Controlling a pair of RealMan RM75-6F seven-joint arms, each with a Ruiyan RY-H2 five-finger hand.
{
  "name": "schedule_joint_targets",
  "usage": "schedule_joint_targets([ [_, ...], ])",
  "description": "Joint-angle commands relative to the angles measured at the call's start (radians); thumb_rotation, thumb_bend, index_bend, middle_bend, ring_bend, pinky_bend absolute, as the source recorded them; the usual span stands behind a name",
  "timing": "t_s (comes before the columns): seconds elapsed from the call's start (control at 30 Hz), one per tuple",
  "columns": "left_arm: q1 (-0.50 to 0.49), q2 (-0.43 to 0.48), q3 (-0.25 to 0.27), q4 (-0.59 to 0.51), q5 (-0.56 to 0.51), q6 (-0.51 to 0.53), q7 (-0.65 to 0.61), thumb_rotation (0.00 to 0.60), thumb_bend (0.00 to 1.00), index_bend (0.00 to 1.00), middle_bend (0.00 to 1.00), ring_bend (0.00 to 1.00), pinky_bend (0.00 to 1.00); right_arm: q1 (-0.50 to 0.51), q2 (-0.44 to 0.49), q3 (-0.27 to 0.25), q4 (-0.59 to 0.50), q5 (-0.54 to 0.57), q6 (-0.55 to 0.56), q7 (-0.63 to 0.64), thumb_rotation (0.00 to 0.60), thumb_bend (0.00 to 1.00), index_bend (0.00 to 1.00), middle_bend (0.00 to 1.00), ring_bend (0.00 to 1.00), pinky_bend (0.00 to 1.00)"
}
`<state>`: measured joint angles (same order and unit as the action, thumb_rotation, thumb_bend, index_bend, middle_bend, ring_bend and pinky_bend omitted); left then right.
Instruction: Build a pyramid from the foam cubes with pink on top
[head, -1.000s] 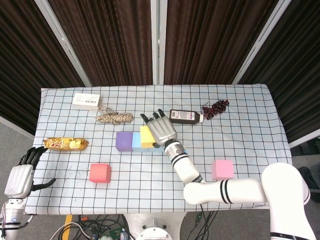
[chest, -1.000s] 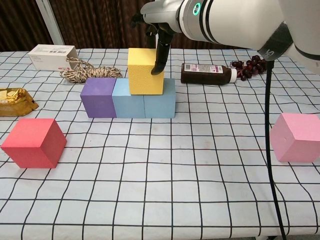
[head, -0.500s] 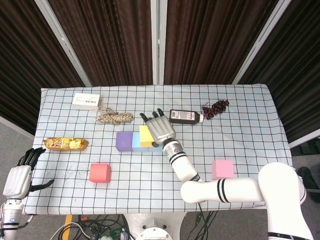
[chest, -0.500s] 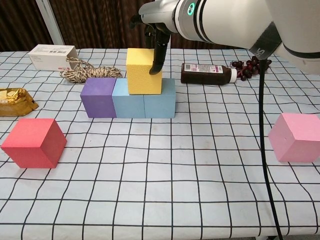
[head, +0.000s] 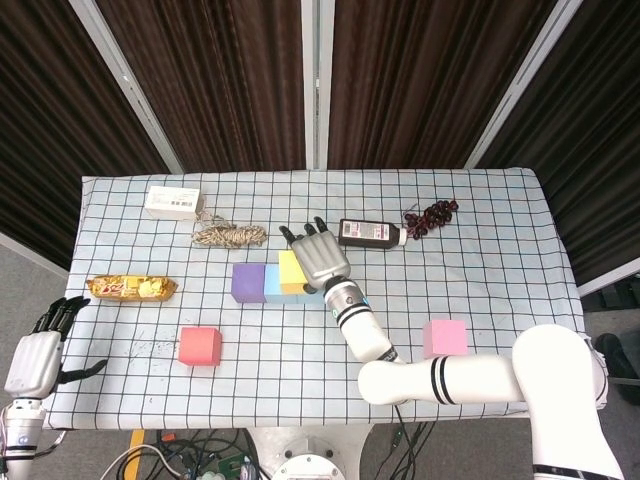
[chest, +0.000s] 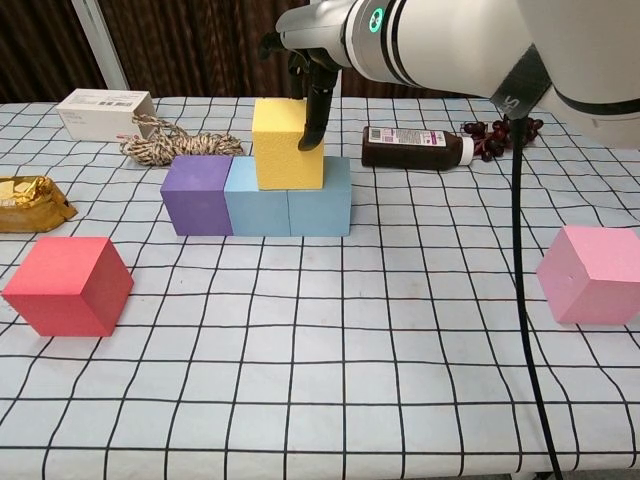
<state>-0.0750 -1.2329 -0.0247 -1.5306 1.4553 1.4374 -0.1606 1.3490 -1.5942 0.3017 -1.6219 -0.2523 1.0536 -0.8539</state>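
A purple cube and two light blue cubes stand in a row mid-table. A yellow cube sits on top of the blue ones. My right hand is beside the yellow cube with its fingers extended; the thumb touches the cube's front right. A red cube lies at the front left, a pink cube at the front right, both alone. My left hand hangs off the table's left front corner, fingers apart and empty.
Behind the row lie a white box, a coil of rope, a dark bottle on its side and a bunch of dark grapes. A golden snack packet lies at the left edge.
The yellow cube has slid slightly left on the blue cubes with my right hand against it. My left hand has dropped a little lower.
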Motion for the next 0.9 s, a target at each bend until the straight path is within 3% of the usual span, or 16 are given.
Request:
schedule_joint_targets([
  [0.03, 0.000, 0.000, -0.001, 0.002, 0.000, 0.000, -0.003, 0.600, 0.06, 0.13, 0.10, 0.05, 0.16, 0.003, 0.000, 0.001, -0.001, 0.002, 0.003, -0.005, 0.600, 0.11, 0.00, 0.49, 0.12, 0.04],
  [0.9, 0.000, -0.004, 0.004, 0.029, 0.001, -0.020, -0.044, 0.600, 0.06, 0.13, 0.10, 0.05, 0.16, 0.034, -0.014, 0.019, -0.018, 0.065, 0.049, -0.067, 0.600, 0.11, 0.00, 0.49, 0.12, 0.04],
])
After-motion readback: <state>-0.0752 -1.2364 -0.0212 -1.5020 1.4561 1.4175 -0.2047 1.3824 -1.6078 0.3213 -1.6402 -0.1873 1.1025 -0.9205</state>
